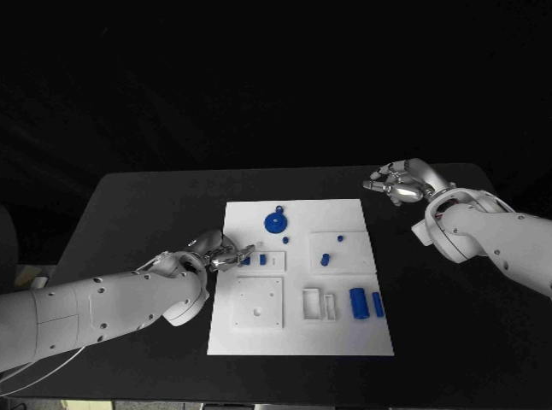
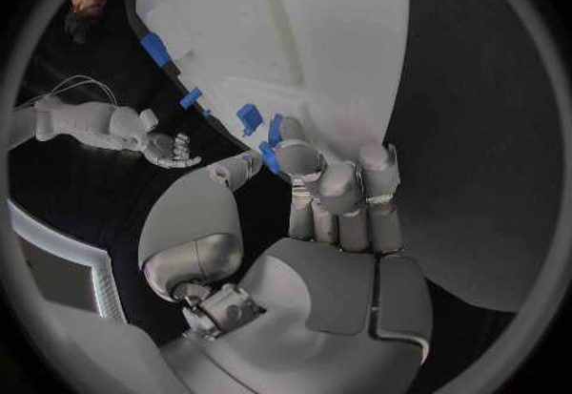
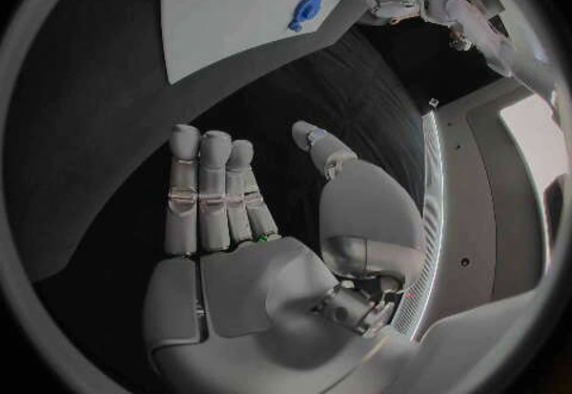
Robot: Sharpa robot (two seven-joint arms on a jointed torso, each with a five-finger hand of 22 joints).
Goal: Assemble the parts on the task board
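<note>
One task board point(image 1: 350, 333), about seven blue parts point(image 1: 359, 302), left robot hand point(image 1: 214, 254) pinching one, right robot hand point(image 1: 399, 182) empty, fingers apart.

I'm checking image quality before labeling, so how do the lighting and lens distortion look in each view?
Head view: dark surroundings, black table barely separable from background, white board bright. Left wrist view: strong fisheye, the board's edges bend, and the left robot hand is evenly lit. Right wrist view: same bending, right robot hand clear against dark table.

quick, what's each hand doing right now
Left hand: at the task board's left edge, fingertips on a small blue part; a firm hold cannot be told.
Right hand: open, holding nothing.
</note>
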